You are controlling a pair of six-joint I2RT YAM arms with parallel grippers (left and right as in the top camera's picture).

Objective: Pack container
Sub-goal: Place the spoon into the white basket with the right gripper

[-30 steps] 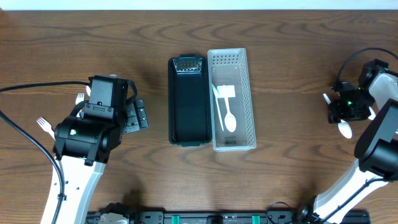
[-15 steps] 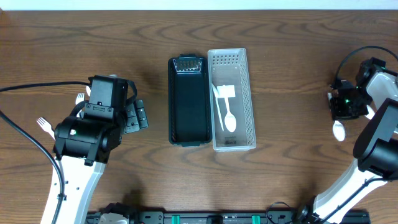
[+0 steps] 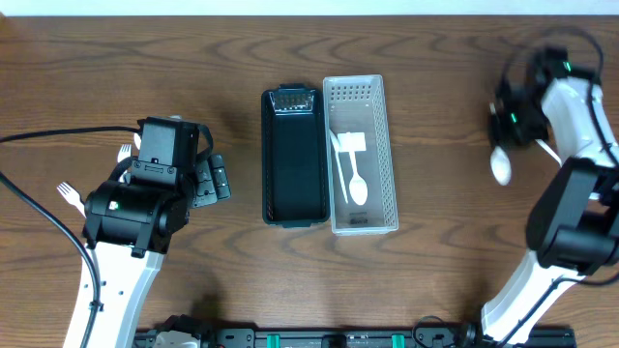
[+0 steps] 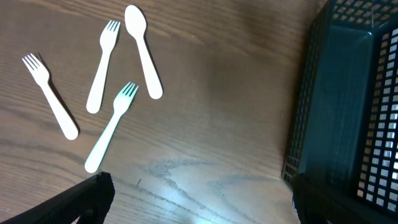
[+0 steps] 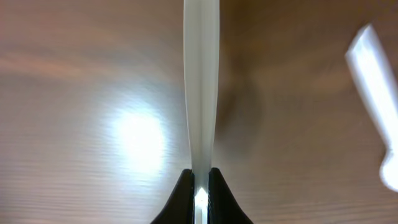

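The right arm is stretching over the table's far right. The right gripper [image 3: 511, 118] is pinching a white spoon [image 3: 500, 166] by its handle, fingers [image 5: 183, 193] closed tight on it, and the bowl is pointing toward the near edge. The left gripper [image 3: 210, 181] is hovering left of the black tray [image 3: 293, 155], spread wide and holding nothing, over three forks [image 4: 102, 65] and a loose spoon [image 4: 143, 50]. The clear tray [image 3: 382, 106] alongside is holding another spoon [image 3: 354, 182].
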